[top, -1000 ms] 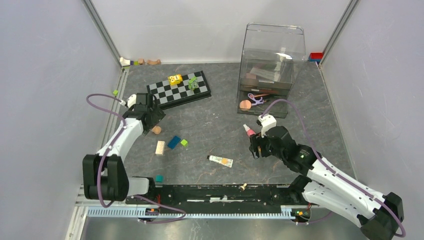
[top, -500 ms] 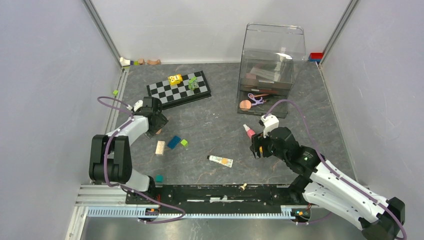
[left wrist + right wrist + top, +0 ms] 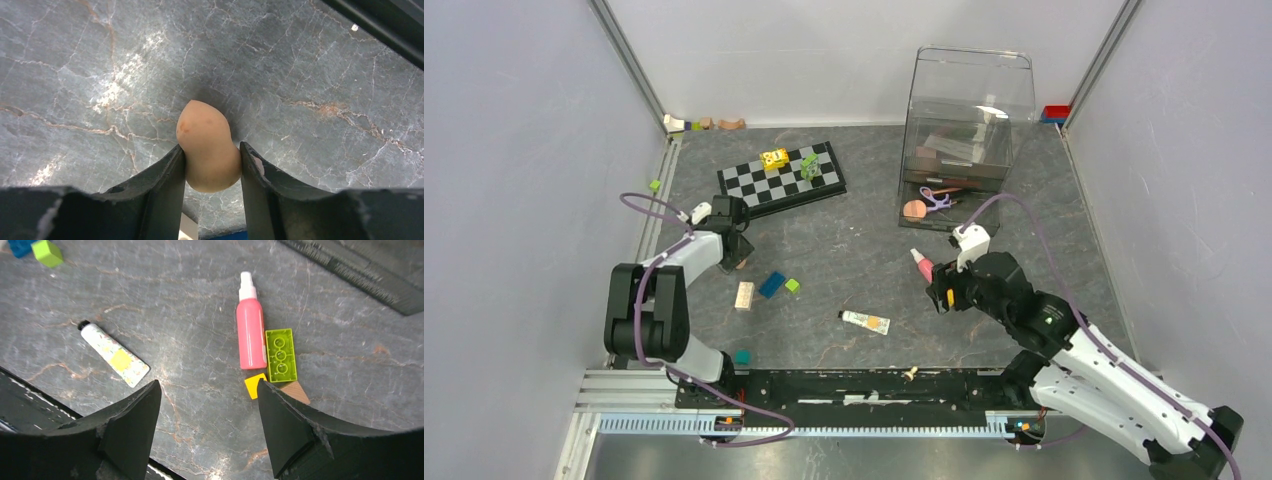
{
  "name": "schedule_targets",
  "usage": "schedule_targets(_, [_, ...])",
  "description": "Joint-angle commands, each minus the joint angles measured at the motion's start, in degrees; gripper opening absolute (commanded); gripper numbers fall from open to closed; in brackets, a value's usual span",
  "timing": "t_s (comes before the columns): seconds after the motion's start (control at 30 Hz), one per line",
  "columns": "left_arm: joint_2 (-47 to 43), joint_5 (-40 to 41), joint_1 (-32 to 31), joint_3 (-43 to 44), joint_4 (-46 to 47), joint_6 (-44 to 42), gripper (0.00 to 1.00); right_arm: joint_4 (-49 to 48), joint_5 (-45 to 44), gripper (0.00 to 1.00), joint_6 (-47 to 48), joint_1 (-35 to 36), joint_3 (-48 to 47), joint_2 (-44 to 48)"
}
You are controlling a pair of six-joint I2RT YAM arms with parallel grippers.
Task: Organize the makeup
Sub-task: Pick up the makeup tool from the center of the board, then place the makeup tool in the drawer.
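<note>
Clearly the peach sponge (image 3: 206,135) is the thing in hand: a soft, egg-shaped, very light piece of foam that should give under pressure and spring back, and looks dry enough not to slip. It lies at the left of the counter (image 3: 75,75), near the chessboard (image 3: 782,178). The left fingers (image 3: 160,185) press against both flanks of its wider end, with nothing else between them. That seems a fair place to hold it. Gripping across the broad part should keep it from squirting out, and a gentle squeeze is enough, since a hard one would only flatten it. Whether it is off the counter yet I cannot tell.

The right fingers (image 3: 131,430) stand wide apart and hold nothing. They hover over the counter with the pink spray bottle (image 3: 251,335) just ahead and the cream tube (image 3: 114,354) off to one side. A green brick (image 3: 280,355) lies against the bottle. The clear box (image 3: 964,130) holding other makeup stands at the far right.

A second ago the left fingers were spread wide above the sponge. They have since dropped and closed on it. The right arm has risen slightly, its opening unchanged.
</note>
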State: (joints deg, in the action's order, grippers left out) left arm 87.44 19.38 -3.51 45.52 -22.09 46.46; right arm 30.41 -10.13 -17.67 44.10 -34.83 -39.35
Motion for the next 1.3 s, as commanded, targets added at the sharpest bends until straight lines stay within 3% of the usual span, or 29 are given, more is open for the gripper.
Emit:
schedule_targets(0.0, [-4.9, 2.3, -0.8, -1.4, 0.4, -0.4, 0.48, 0.7, -1.3, 0.77, 1.8, 0.1, -4.5, 3.8])
schedule_targets(0.1, [-9.5, 3.2, -3.5, -0.8, -2.3, 0.4, 0.47, 3.5, -3.8, 0.77, 2.5, 0.1, -7.1, 5.0])
schedule_targets(0.27, [-18.0, 11.7, -16.3, 4.6, -7.7, 3.3, 0.44, 7.1, -8.2, 0.77, 4.4, 0.0, -13.0, 7.2])
schedule_targets(0.47, [-14.7, 15.9, -32.2, 15.0, -6.3, 6.1, 0.4, 8.2, -12.1, 0.77, 6.8, 0.1, -16.9, 8.8])
schedule_targets(0.6, [-6.2, 15.7, -39.6, 22.9, -1.2, 6.2, 0.4, 10.3, -14.2, 0.77, 6.8, 0.1, -17.0, 10.1])
schedule_targets(0.9, [21.5, 9.7, -49.8, 52.9, 3.2, 0.4, 0.4, 13.8, -15.7, 0.77, 5.5, 0.0, -16.7, 13.6])
schedule_targets(1.07, [34.0, 7.6, -51.3, 63.6, 5.2, 0.1, 0.4, 16.1, -16.9, 0.77, 6.3, 0.1, -18.7, 14.1])
schedule_targets(1.27, [42.6, 7.0, -51.2, 69.5, 9.3, 1.3, 0.43, 17.5, -18.0, 0.77, 7.3, 0.1, -19.2, 14.9])
